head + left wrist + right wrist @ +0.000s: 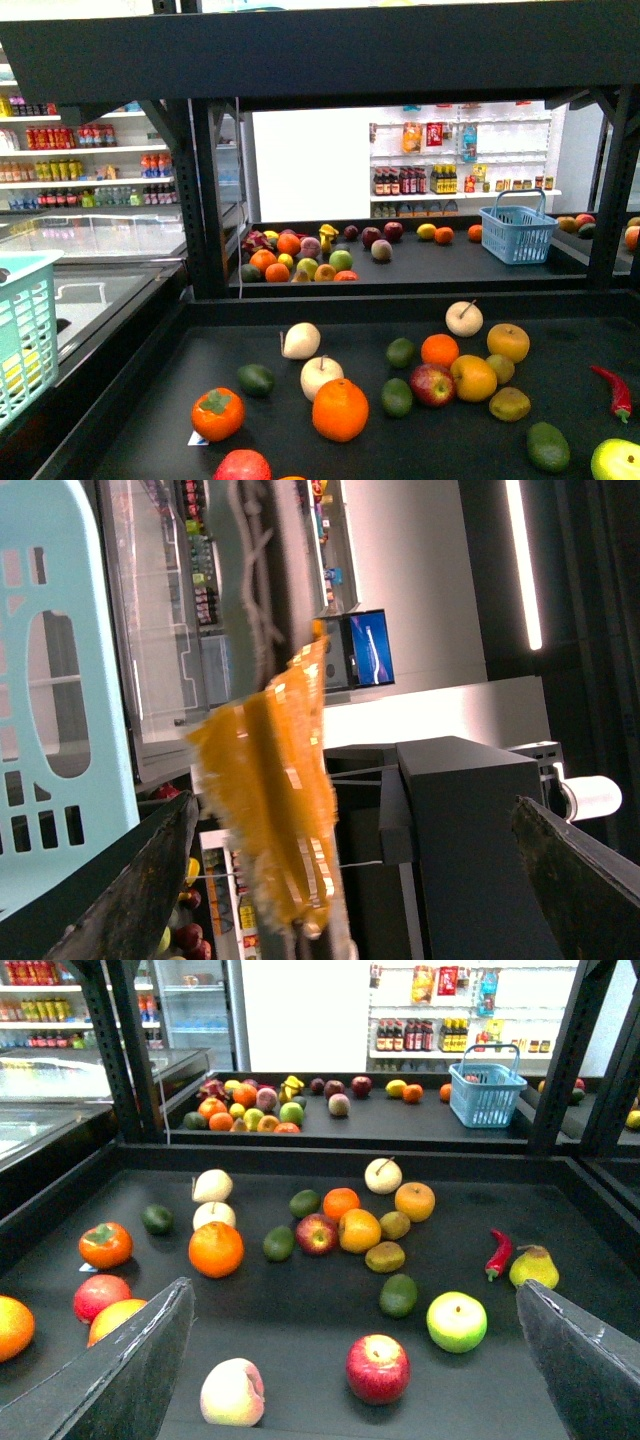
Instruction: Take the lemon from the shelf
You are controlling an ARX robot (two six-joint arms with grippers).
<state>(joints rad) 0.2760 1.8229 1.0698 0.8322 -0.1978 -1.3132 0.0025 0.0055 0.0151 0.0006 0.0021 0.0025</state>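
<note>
The shelf (330, 455) is a wide black deck with a raised rim, strewn with fruit, and also fills the right wrist view (300, 1330). The lemon is out of view: no bright yellow oval with a nub shows among the fruit. Rounder yellow-orange fruits (508, 342) (415, 1200) lie at mid-right. My right gripper (352, 1285) hangs open over the deck's near part, with a red apple (378, 1368) below the gap. My left gripper (352, 801) is open and empty, off the deck beside a pale basket (50, 730). Neither arm shows in the front view.
An orange (340, 409), a persimmon (217, 413), a green apple (456, 1321), a red chilli (612, 392) and limes (397, 397) dot the deck. A turquoise basket (25, 330) stands at left. Black uprights (205, 200) frame a second deck with a blue basket (518, 233).
</note>
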